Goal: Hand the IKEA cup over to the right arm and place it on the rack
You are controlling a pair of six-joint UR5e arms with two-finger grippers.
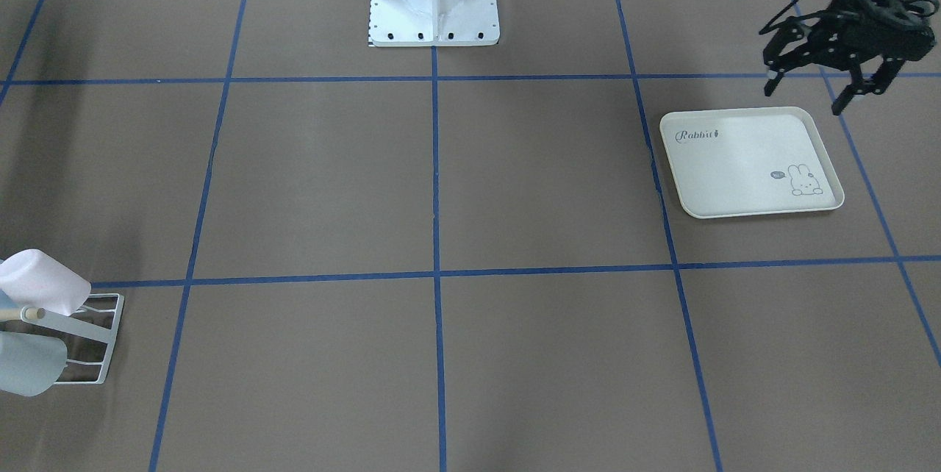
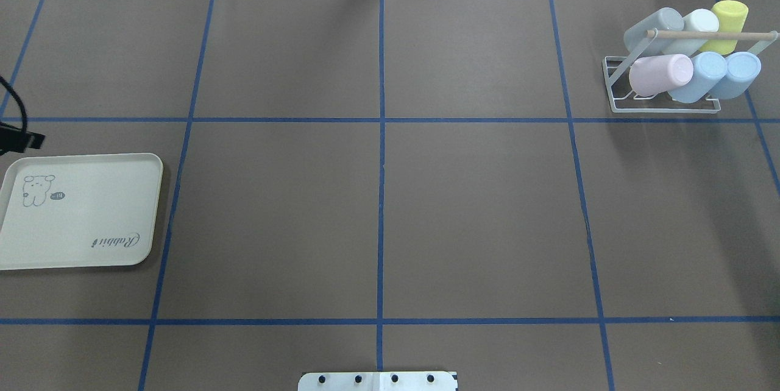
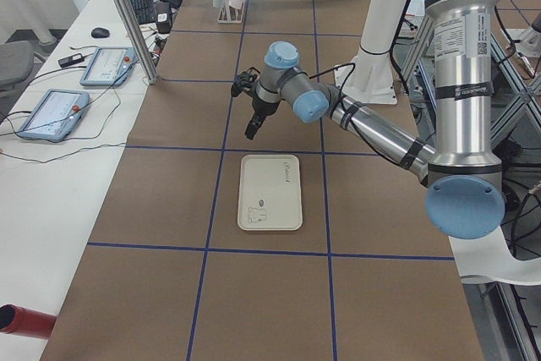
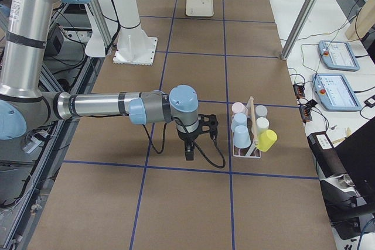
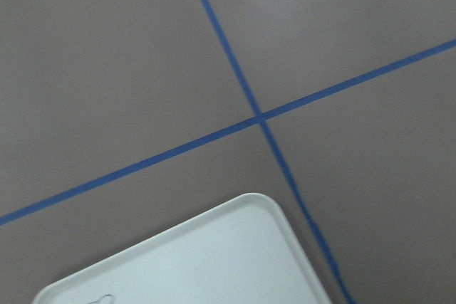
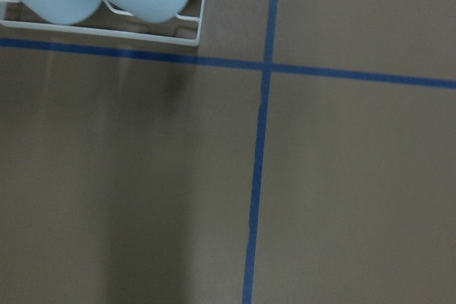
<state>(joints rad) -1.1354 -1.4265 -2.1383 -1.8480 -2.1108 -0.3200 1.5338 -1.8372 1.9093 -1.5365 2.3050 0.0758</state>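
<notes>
Front camera chops the rack [image 1: 110, 340] off at the picture's left edge, so most of it's gone. Overhead clips the tray [image 2: 91, 220] on the left too. The right gripper [image 4: 188, 155] only shows in a side view, clearly open.

Matt brown paper-like table cover [image 2: 475, 226] with blue tape lines [image 2: 381, 196], white-coated wire rack [image 2: 664, 109] with bare wooden rod [image 2: 707, 33], smooth pastel plastic cups [image 2: 661, 73], smooth cream plastic tray [image 2: 85, 220].
</notes>
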